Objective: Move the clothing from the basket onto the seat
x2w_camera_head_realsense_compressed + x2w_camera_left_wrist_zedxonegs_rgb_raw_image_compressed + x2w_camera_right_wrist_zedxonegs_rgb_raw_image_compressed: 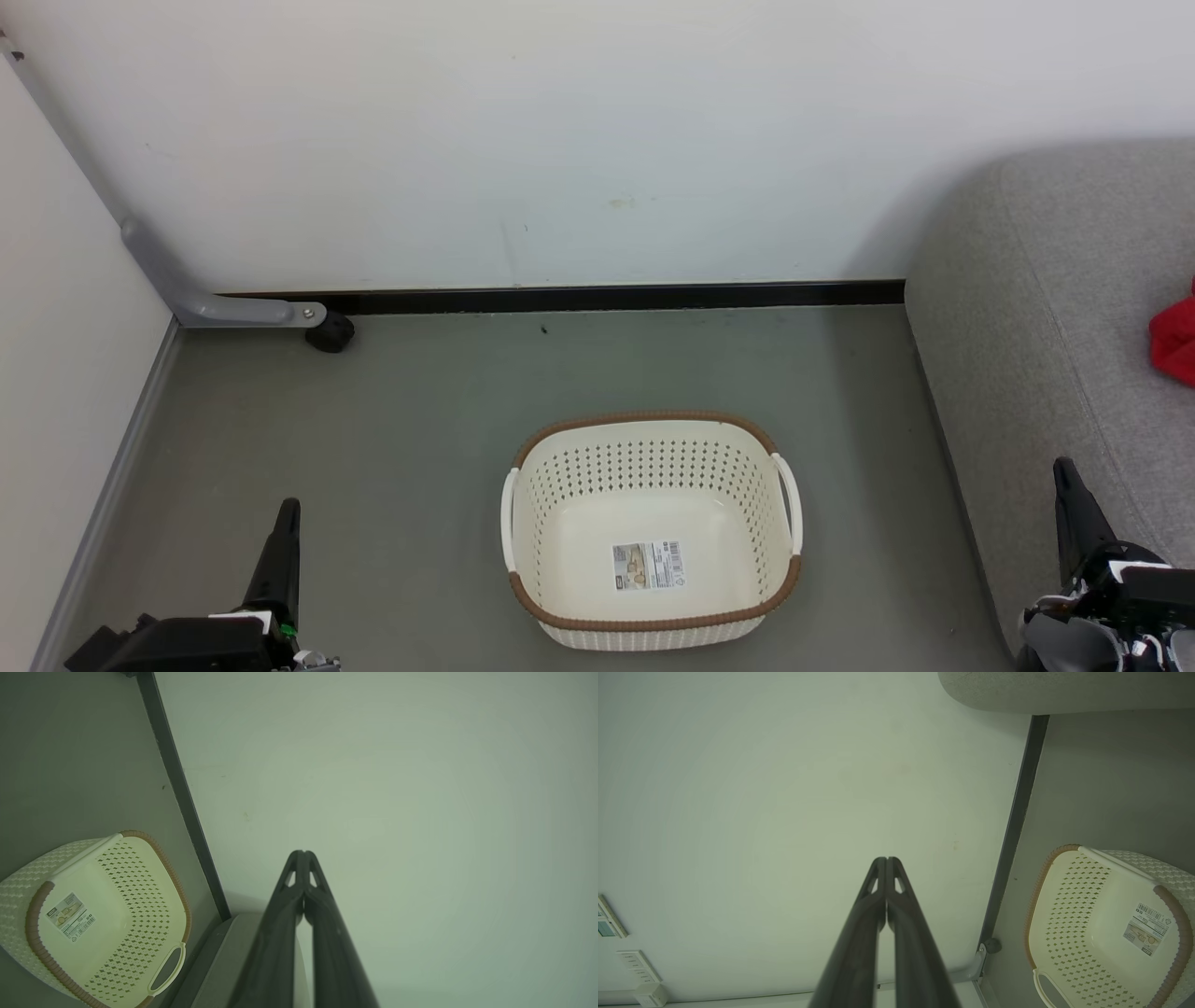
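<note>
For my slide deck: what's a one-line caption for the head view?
Empty basket on the floor, red clothing on the grey seat, left gripper and right gripper shut.

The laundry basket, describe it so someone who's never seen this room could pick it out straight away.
Start at the white wall, then look down to the grey floor left of the grey sofa. The basket stands there alone: oval, cream, perforated sides, brown rim, empty but for a label on its bottom.
</note>
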Tool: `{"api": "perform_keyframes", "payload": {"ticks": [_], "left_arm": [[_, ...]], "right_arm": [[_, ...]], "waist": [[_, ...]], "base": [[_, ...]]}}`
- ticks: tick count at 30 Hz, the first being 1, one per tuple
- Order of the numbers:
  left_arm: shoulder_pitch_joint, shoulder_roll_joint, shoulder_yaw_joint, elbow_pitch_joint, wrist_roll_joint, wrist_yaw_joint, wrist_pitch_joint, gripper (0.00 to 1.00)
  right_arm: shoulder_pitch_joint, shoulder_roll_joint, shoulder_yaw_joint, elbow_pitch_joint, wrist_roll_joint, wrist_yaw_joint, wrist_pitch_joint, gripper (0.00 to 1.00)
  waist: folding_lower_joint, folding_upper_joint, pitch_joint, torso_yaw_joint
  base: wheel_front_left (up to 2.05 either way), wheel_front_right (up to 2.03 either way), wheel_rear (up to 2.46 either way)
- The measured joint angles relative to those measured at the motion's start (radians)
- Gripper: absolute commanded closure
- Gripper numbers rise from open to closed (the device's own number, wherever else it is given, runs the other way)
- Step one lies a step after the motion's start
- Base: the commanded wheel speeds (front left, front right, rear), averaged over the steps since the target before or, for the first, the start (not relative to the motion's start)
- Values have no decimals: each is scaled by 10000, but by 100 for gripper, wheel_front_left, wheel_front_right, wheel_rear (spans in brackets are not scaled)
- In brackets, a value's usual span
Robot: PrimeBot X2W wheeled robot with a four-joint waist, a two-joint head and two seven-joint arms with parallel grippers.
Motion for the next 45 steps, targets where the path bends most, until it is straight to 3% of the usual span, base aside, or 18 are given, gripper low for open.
{"api": "perform_keyframes", "payload": {"ticks": [45], "left_arm": [[0, -2, 0, -2, 0, 0, 0, 100]], "right_arm": [[1, 2, 0, 0, 0, 0, -2, 100]], "waist": [[0, 0, 0, 0]], "base": [[0, 0, 0]]}}
